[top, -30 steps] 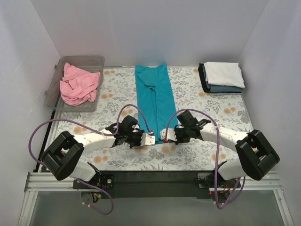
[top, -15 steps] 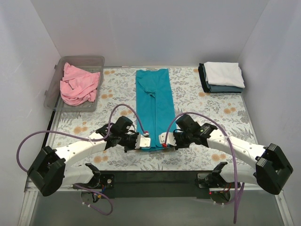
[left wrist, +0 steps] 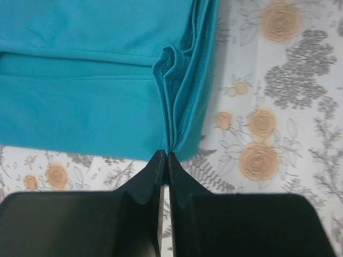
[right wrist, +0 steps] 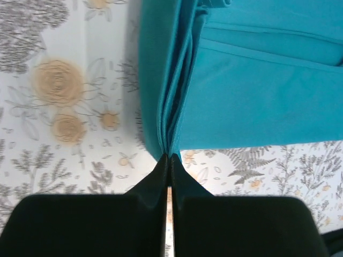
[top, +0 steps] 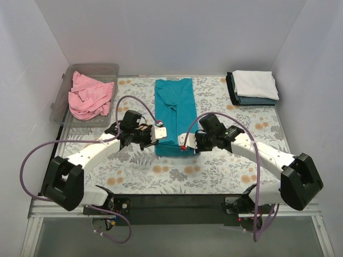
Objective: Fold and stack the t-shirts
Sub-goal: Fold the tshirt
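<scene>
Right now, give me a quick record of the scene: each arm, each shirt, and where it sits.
left arm: jaws shut on the near left corner of the teal t-shirt
right arm: jaws shut on its near right corner
teal t-shirt: long folded strip, middle of the table cloth
pink t-shirt: crumpled in the clear bin, far left
white t-shirt: folded, on top of the dark grey-blue t-shirt, far right

Top camera overlooks the whole table [top: 241, 126]; wrist cameras face down close, sharing the teal t-shirt [top: 174, 110].
</scene>
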